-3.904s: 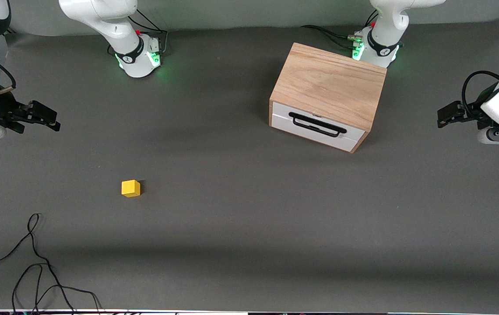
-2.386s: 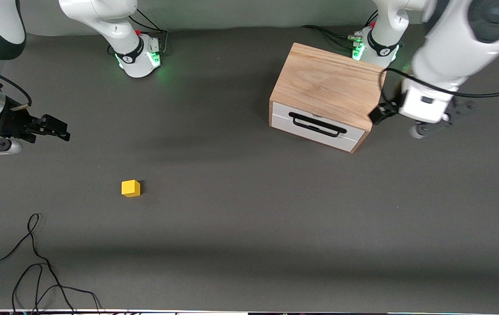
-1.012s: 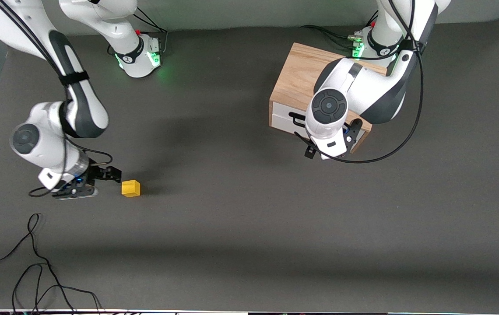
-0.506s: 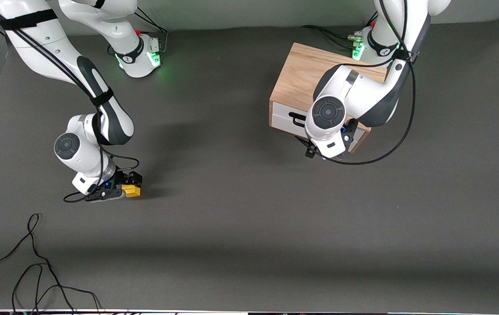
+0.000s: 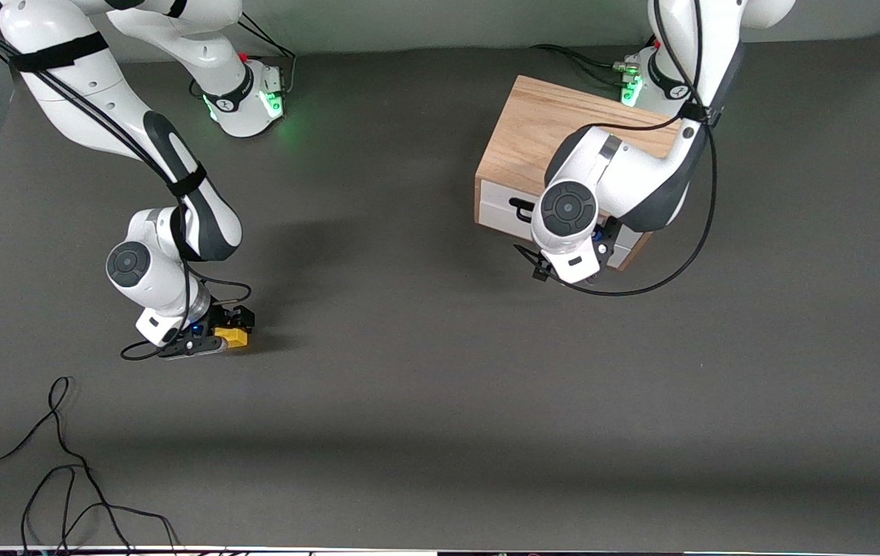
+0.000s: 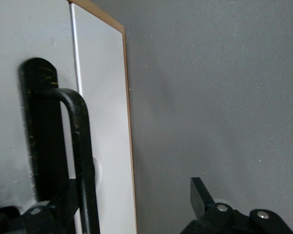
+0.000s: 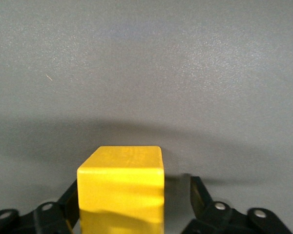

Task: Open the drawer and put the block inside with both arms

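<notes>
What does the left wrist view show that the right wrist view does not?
Only the left wrist view shows the drawer with its white front and the black handle; the left gripper has its jaws open, one of them at the handle. Only the right wrist view shows the yellow block sitting between the open jaws of the right gripper, with a gap showing on one side. Both show the grey table and black jaws at the picture's edge.

The white jointed right arm's black two-finger gripper [image 5: 233, 330] sits low at the table, fingers [image 7: 199, 197] spread apart; the white left arm bends down, its black gripper [image 6: 136, 204] likewise parted, one finger [image 6: 201, 196] showing
</notes>
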